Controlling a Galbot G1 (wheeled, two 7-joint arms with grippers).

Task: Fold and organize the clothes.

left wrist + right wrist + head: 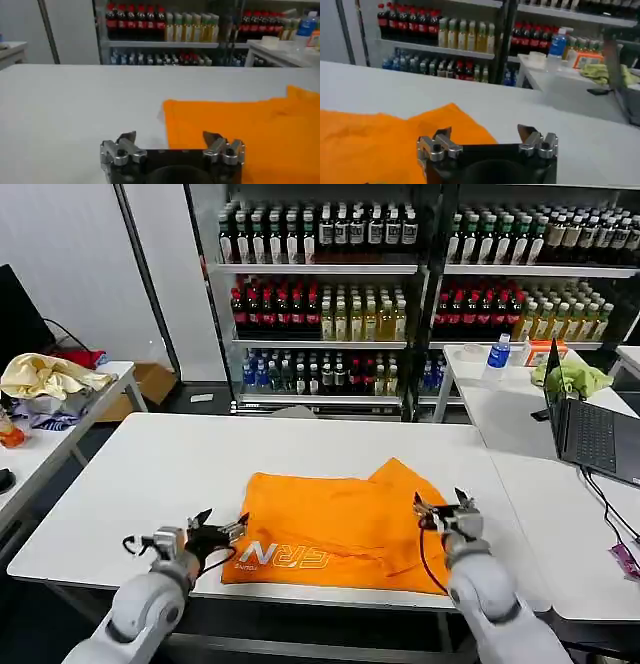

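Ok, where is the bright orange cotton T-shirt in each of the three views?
Head view: bright orange cotton T-shirt lies centre on the white table, between both grippers.
Left wrist view: beyond the open left gripper, filling the lower right.
Right wrist view: lower left, under the open right gripper.
Shared landmark: drinks shelves behind.

Behind the white table [150, 484] stood dark shelves [320, 269] stocked with rows of bottled drinks. A side table [60, 439] at far left carried heaped cloths [45, 374]; another at right [510, 409] bore a laptop [590, 429]. The wall [70, 264] was pale grey.
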